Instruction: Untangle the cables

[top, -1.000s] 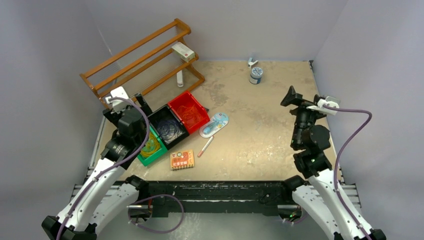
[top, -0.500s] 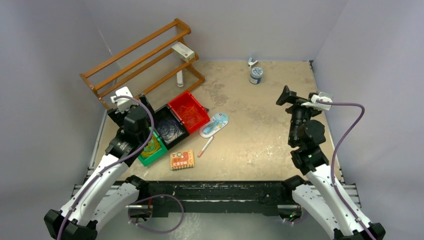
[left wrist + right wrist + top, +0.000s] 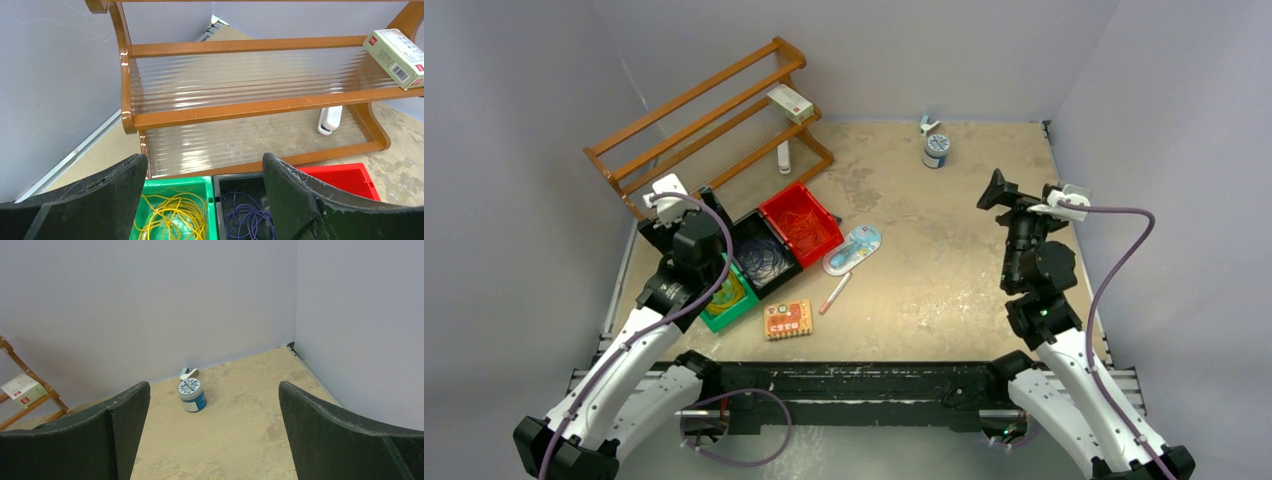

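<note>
The cables lie coiled in three small bins at the left. A yellow cable is in the green bin, and a dark blue-violet cable is in the black bin. A thin red-orange cable is in the red bin. My left gripper hangs open above the far ends of the green and black bins, pointing at the rack and holding nothing. Over the right side of the table, my right gripper is raised and wide open, with nothing between its fingers.
A wooden rack stands behind the bins with a white box on its shelf and a white bottle under it. A blue jar stands at the back. An orange packet, a pen and a blue-white pack lie beside the bins.
A second ago my left wrist shifted slightly right over the bins and my right gripper moved a little left. Both arms have held still for the last half second.
</note>
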### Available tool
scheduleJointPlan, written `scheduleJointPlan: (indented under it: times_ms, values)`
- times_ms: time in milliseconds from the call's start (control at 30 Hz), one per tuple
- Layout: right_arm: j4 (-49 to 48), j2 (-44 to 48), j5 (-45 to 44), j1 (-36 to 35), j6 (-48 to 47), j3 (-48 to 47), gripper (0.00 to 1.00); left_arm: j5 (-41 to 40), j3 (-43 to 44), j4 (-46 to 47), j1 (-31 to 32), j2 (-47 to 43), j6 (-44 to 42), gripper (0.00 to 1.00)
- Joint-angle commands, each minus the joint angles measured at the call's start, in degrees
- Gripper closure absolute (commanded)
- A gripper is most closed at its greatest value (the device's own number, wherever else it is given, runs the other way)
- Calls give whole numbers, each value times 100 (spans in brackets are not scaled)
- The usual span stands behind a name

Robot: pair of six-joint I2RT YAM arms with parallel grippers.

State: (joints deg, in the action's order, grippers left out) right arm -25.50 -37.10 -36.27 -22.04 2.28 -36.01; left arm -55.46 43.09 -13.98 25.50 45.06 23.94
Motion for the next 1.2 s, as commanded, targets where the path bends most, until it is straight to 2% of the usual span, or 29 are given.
scheduleJointPlan:
  times_ms: [0,167,333,767,833,1000,1167]
  values:
    - [-503,77,-30,16,-108,-121,1,-318,-101,538,-36,-53,-125,16]
    - [-773,70,-202,16,-305,-165,1,-437,-59,744,-32,-60,-250,15]
    - [-932,21,-372,20,-556,-234,1,-527,4,575,-28,-213,-144,14]
    - [-828,-49,-583,16,-688,-266,1,-658,123,384,-36,-511,-189,13]
    - [-580,-65,-149,17,-790,-310,0,-811,211,257,-35,-487,-140,13]
    - [16,-257,1841,16,-770,-545,1,-1035,461,54,-35,-437,-170,13]
    - [-21,-617,2482,17,-834,-732,1,-953,400,202,-36,-511,-263,13]
